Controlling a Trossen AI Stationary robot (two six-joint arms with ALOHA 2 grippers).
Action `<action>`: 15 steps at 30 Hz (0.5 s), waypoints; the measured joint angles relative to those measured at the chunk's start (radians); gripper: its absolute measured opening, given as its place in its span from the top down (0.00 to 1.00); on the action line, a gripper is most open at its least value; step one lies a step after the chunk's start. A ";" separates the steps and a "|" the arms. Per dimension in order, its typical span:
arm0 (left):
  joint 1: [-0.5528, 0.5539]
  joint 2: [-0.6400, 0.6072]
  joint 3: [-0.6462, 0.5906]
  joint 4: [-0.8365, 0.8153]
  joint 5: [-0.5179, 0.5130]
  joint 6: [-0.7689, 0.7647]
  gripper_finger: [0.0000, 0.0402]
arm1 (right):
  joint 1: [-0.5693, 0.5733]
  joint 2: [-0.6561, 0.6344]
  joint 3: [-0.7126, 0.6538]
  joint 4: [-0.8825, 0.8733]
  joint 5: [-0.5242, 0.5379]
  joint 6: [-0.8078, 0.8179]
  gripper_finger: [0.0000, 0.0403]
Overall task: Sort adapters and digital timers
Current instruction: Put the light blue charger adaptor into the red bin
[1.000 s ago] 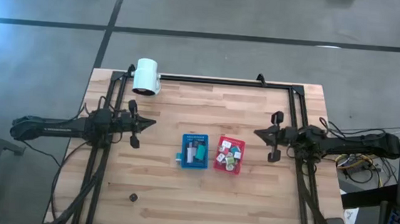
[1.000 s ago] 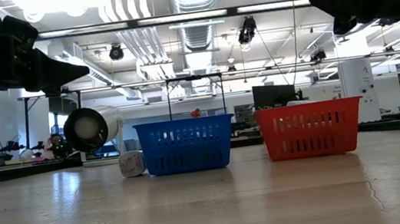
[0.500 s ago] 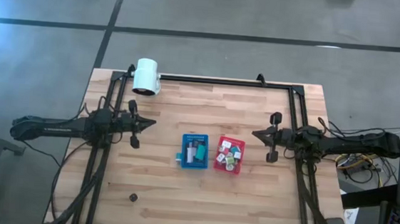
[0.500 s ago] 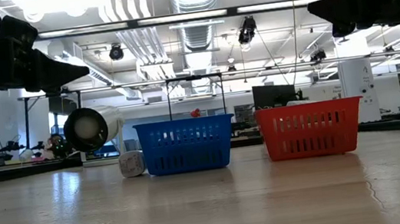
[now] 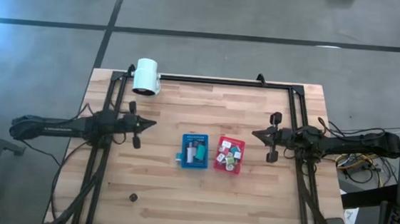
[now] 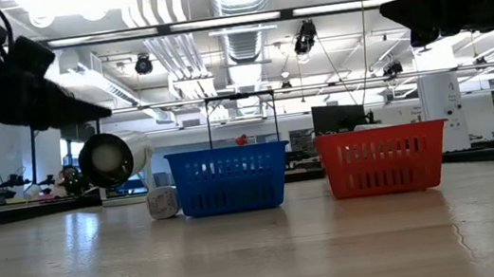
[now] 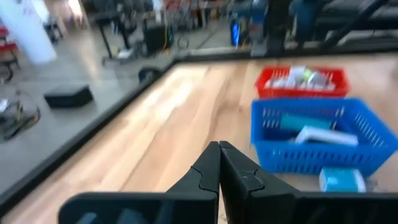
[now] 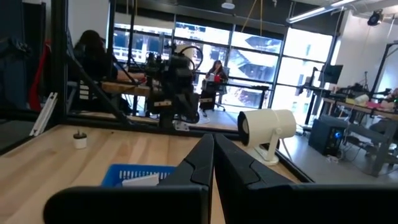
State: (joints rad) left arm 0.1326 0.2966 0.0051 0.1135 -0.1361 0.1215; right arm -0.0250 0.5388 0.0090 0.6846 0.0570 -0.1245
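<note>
We see the left gripper (image 5: 153,123) with fingers pressed together, empty, hanging left of centre in the high view; the right gripper (image 5: 255,134) mirrors it right of centre, also closed on nothing. Between them sit the blue basket (image 5: 195,151) holding the adapters and, just beside it, the red basket (image 5: 229,154) holding the digital timers. One pale piece (image 6: 162,202) lies against the blue basket's left side. Bare wood stays open towards the lower edge and upper middle; the white cylinder (image 5: 146,75) occupies the upper left corner. Since the earlier frame, the left arm has shifted slightly in the low view; the baskets are unmoved.
</note>
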 joint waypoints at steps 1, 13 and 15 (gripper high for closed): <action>0.000 0.011 0.000 -0.012 -0.006 -0.004 0.98 | 0.000 0.000 0.000 0.000 0.000 0.009 0.98; 0.000 0.179 0.058 -0.008 -0.074 -0.100 0.98 | 0.000 0.000 0.000 0.001 0.054 0.001 0.98; -0.001 0.209 0.065 -0.003 -0.073 -0.119 0.98 | 0.000 0.000 0.000 0.001 0.100 -0.015 0.98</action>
State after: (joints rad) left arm 0.1312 0.5059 0.0699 0.1108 -0.2090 0.0028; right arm -0.0254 0.5385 0.0090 0.6853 0.1570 -0.1398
